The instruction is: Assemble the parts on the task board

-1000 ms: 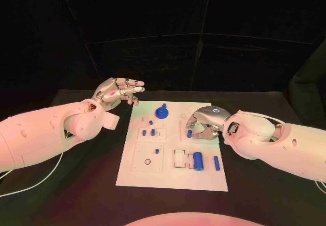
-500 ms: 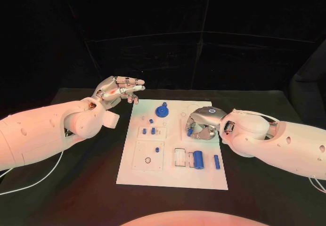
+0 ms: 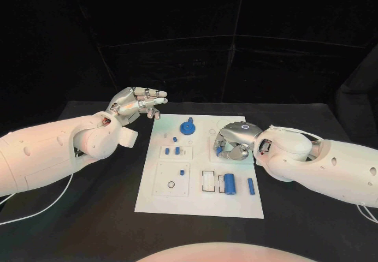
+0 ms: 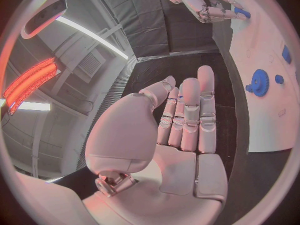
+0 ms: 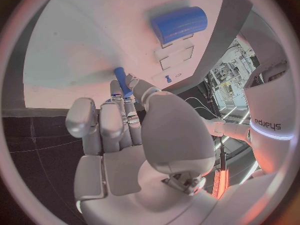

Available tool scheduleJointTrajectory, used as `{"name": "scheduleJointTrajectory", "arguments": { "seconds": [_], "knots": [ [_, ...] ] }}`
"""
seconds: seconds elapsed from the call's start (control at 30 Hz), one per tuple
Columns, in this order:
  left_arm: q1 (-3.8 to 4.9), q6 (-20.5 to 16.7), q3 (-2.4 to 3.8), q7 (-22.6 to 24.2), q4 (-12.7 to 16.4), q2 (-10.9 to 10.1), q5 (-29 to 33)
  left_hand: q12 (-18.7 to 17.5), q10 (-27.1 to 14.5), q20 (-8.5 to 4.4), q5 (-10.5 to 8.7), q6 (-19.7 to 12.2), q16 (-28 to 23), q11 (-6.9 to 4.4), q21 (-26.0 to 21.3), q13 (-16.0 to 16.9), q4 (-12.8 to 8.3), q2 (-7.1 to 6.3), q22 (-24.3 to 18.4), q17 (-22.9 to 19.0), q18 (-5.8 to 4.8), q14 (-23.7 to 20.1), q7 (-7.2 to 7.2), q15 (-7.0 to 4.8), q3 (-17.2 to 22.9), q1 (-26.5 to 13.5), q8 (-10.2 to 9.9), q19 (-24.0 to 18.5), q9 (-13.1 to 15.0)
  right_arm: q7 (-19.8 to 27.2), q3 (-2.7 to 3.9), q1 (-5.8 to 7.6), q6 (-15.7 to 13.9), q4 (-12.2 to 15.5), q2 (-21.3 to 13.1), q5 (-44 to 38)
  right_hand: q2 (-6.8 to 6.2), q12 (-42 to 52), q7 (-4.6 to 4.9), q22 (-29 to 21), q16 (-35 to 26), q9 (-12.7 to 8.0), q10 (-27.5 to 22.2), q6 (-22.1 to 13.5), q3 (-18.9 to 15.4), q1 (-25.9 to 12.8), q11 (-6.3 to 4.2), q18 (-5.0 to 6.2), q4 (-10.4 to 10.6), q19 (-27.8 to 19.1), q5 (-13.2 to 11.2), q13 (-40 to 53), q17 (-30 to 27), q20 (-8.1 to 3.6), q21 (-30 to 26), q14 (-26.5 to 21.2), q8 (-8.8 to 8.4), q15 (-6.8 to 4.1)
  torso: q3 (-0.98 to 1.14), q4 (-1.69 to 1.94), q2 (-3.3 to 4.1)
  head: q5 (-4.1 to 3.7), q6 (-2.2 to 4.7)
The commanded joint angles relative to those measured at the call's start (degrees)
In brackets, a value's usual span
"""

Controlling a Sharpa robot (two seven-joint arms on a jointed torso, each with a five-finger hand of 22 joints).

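A small blue peg (image 5: pixel 122 82) is pinched at the fingertips of the right hand (image 3: pixel 234 143), just above the white board (image 3: pixel 201 204), while the left hand (image 3: pixel 135 103) hovers open beyond the board's far corner.

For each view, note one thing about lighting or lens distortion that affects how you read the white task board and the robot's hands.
Head view: pink light tints the white task board against a black backdrop. Left wrist view: the fisheye lens bends the board's edge, and the silver left hand looms large. Right wrist view: the silver right hand, pinching a small blue peg, hides only a small part of the curved board.
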Motion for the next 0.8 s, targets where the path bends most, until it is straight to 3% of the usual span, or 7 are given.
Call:
{"name": "scheduleJointTrajectory", "arguments": {
  "seconds": [0.03, 0.3, 0.47, 0.63, 0.8],
  "knots": [
    [0.08, 0.73, 0.05, 0.06, -0.08, 0.04, 0.23, 0.41, -0.36, -0.22, 0.22, -0.06, -0.29, -0.07, -0.36, -0.04, -0.32, 0.11, -0.06, -0.08, 0.79, -0.49, 0.24, 0.06, 0.12, 0.41, 0.4, 0.1, -0.05, -0.76, 0.07, 0.13, -6.1, 0.74, -0.42, 1.43, 1.26, -0.01, -0.25, 0.8, 0.2, 0.49, 1.28, 1.26, 1.14, 0.84, -0.32, -0.84, -0.2, 0.66, -0.34, 0.31, -0.12, -0.12, 0.57, 0.83, 0.66, -0.66, -0.07, 0.04, -0.07, -0.07, -0.05],
    [0.08, 0.69, 0.04, -0.05, -0.15, -0.01, 0.23, 0.43, -0.37, -0.23, 0.23, -0.06, -0.29, -0.08, -0.37, -0.05, -0.35, 0.14, -0.07, -0.1, 0.79, -0.48, 0.24, 0.05, 0.14, 0.47, 0.41, 0.11, -0.05, -0.32, 0.16, 0.18, -6.82, 3.91, -2.4, 7.34, 0.43, -0.67, -0.29, 1.19, 0.29, 0.54, 1.8, 1.6, 1.93, 0.57, -0.4, -0.91, -0.55, 0.76, 0.09, 0.4, -0.23, -0.3, 0.87, 0.74, 0.56, -0.78, -0.09, -0.01, -0.06, 0.06, 0.04],
    [0.08, 0.67, 0.04, -0.08, -0.13, -0.01, 0.23, 0.43, -0.37, -0.23, 0.23, -0.06, -0.29, -0.08, -0.37, -0.05, -0.35, 0.14, -0.07, -0.1, 0.79, -0.48, 0.24, 0.05, 0.14, 0.47, 0.41, 0.11, -0.05, 0.93, 1.08, 0.22, -7.58, 6.46, -2.75, 10.14, -0.06, -1.4, -0.09, 1.31, 0.37, 0.41, 1.45, 1.2, 2.21, 0.2, -0.21, -0.93, -0.6, 0.74, 0.6, 0.31, -0.25, -0.24, 0.98, 0.71, 0.11, -0.64, -0.1, 0.04, -0.02, 0.2, 0.08],
    [0.08, 0.64, 0.04, -0.03, -0.09, 0.02, 0.23, 0.43, -0.37, -0.23, 0.23, -0.06, -0.29, -0.08, -0.37, -0.05, -0.35, 0.14, -0.07, -0.1, 0.79, -0.48, 0.24, 0.05, 0.14, 0.47, 0.41, 0.11, -0.05, 2.67, 1.44, 0.23, -8.19, 7.56, -0.69, 10.64, -0.22, -1.76, 0.03, 1.37, 0.45, 0.34, 1.24, 0.99, 2.41, 0.17, -0.1, -0.94, -0.69, 0.72, 0.78, 0.24, -0.19, -0.18, 1.04, 0.71, -0.12, -0.55, -0.11, 0.08, 0.01, 0.51, 0.11],
    [0.08, 0.58, 0.04, 0.04, -0.04, 0.09, 0.23, 0.43, -0.37, -0.23, 0.23, -0.06, -0.29, -0.08, -0.37, -0.05, -0.35, 0.14, -0.07, -0.1, 0.79, -0.48, 0.24, 0.05, 0.14, 0.47, 0.41, 0.11, -0.05, 4.22, 1.47, 0.19, -7.22, 6.55, 4.09, 8.91, -0.34, -1.97, 0.11, 1.22, 0.43, 0.3, 1.14, 0.85, 2.51, 0.15, -0.03, -0.91, -0.75, 0.6, 0.91, 0.21, -0.32, -0.13, 0.99, 0.69, -0.27, -0.5, -0.1, 0.1, 0.06, 0.87, -0.08]
  ]
}}
